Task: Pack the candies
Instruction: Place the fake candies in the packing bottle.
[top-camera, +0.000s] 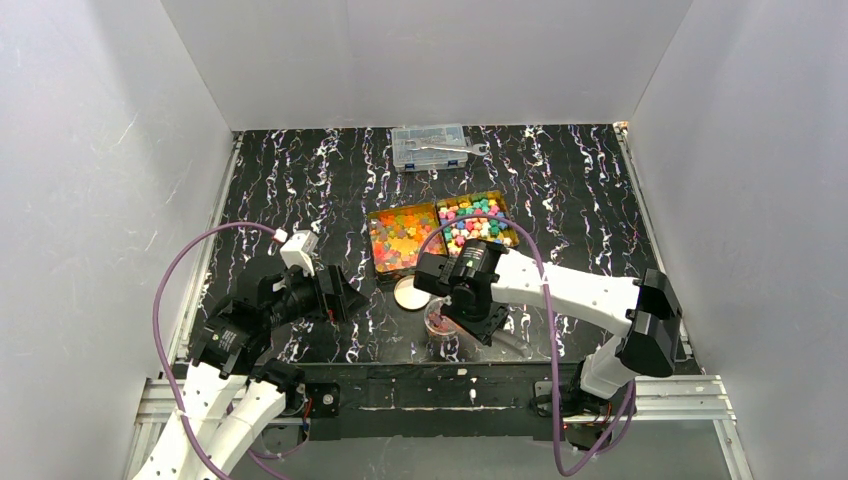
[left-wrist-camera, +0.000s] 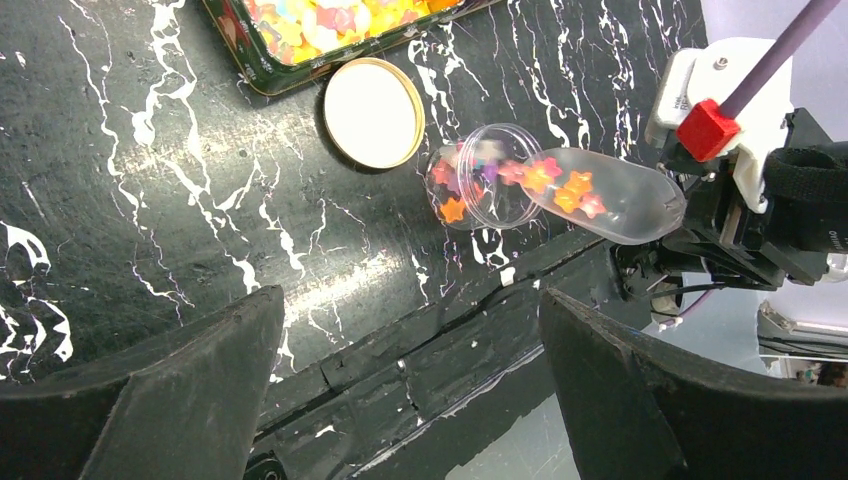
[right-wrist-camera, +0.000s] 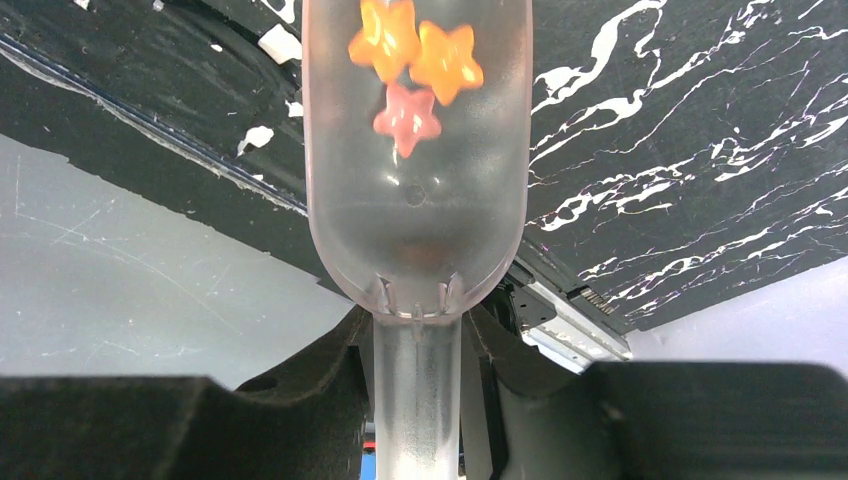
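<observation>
Star-shaped candies (right-wrist-camera: 445, 62), glossy and translucent, in orange, yellow and pinkish red, lying in the bowl of a clear, frosted plastic scoop (right-wrist-camera: 415, 200). Three counted in the right wrist view: two orange, one pinkish red. More of the same stars inside one small round clear jar (left-wrist-camera: 470, 195), right at the scoop's tip. Scoop handle clamped tight between the black fingers of the right gripper (right-wrist-camera: 417, 400). Just beside the jar, one round lid (left-wrist-camera: 373, 112), gold-rimmed with a pale face, flat on the table (top-camera: 300, 180), black and stone-patterned with white veins. Behind the lid, two shallow rectangular trays (top-camera: 440, 232), touching side by side: glossy warm-coloured stars heaped in the left, pastel candies (top-camera: 478, 222) in pink, green, blue, yellow and white in the right. Farther back, one clear compartment box (top-camera: 410, 160) with a metal wrench (top-camera: 452, 148) on top. Left gripper (left-wrist-camera: 410, 390) spread wide, holding nothing, near the table's front edge.
</observation>
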